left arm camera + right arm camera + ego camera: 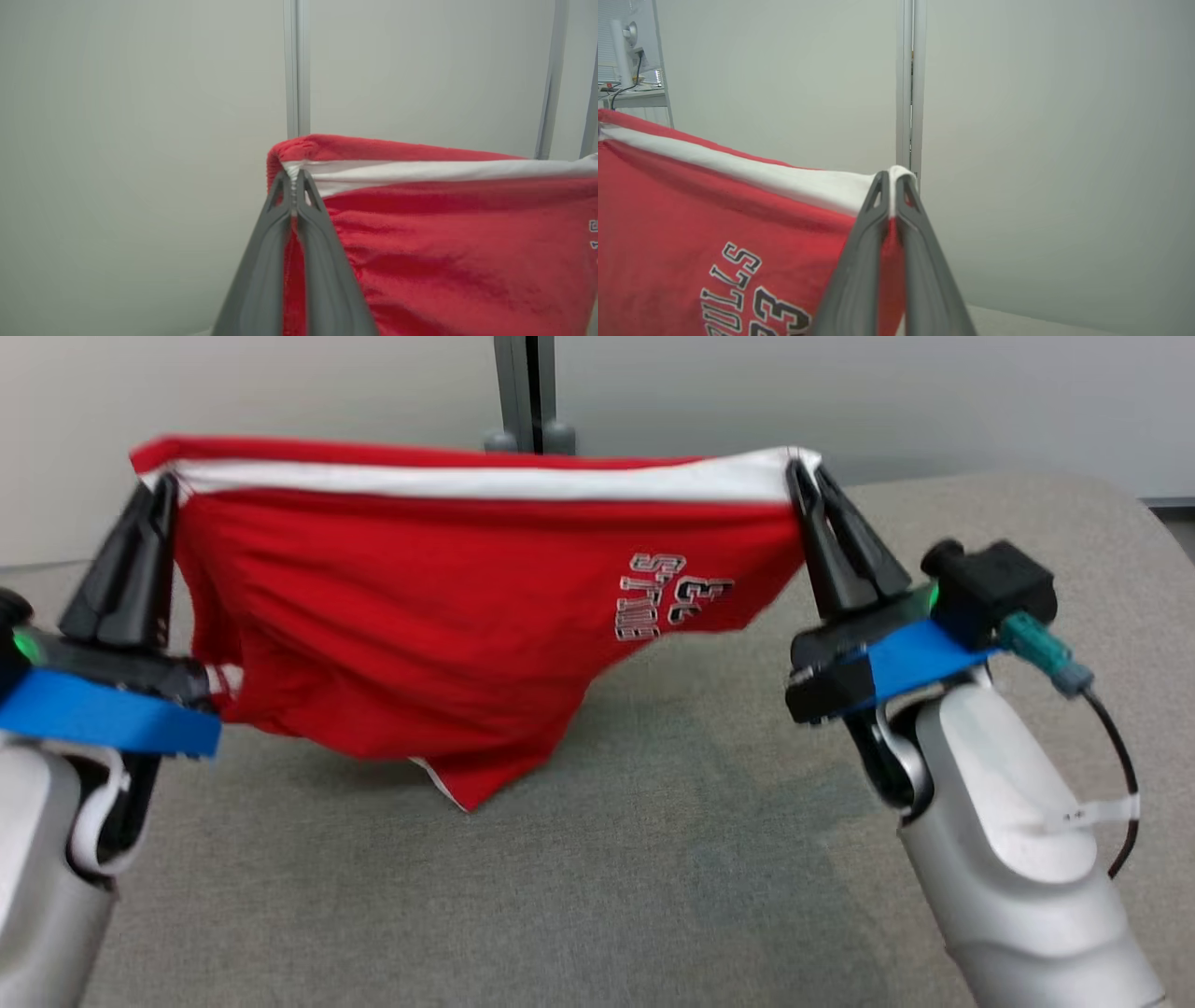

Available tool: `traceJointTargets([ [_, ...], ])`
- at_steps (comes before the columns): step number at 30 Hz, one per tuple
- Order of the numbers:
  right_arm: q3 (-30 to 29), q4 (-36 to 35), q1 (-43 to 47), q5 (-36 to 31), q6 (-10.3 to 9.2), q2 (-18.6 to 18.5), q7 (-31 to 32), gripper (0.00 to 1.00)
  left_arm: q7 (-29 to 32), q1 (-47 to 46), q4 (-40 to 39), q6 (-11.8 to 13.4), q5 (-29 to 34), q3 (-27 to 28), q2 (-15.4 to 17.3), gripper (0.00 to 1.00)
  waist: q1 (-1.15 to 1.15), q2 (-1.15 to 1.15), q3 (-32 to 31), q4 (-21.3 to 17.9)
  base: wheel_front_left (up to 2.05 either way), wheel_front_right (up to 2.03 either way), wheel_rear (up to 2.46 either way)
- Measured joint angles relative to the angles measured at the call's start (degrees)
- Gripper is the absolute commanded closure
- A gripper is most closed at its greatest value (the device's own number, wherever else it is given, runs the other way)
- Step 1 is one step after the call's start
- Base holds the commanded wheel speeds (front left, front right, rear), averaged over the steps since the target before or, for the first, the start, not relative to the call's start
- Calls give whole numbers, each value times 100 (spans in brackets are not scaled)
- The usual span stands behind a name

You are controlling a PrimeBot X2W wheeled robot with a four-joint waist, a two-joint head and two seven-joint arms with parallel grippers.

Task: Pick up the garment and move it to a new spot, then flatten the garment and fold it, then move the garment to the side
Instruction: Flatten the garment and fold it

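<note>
Your left pincer [161,487] and right pincer [805,472] each pinched a top corner of the garment [420,607]; seemingly soft and light, it sagged between.

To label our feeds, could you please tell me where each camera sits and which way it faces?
Head view: on the robot's head, looking forward and down over the grey fabric-covered table; pale forearms, left hand and right hand show, each shut on the red garment with a white band.
Left wrist view: on the left wrist, looking along that hand's dark fingers at the pale wall.
Right wrist view: on the right wrist, likewise along its fingers.
Shared: both wrist views show the garment and a grey vertical post.
</note>
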Motion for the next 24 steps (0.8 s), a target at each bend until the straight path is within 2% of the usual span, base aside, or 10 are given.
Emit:
traceJointTargets([
  [5,-43,375,-1289,-427,1,2,1,100,1,-1392,377,-1,-369,-506,455,100,1,2,587,-11,0,0,0],
  [13,-954,338,-2700,-1012,7,20,0,100,0,-3023,420,-5,-735,-617,427,100,1,2,1257,132,0,0,0],
  [19,-1312,80,-2865,-1185,11,30,-1,100,8,-3128,363,-8,-993,-361,185,100,0,2,1425,184,0,0,0],
  [24,-1085,-102,-1977,-871,10,32,1,100,8,-2177,637,-8,-1180,-516,76,100,0,2,1420,139,0,0,0],
])
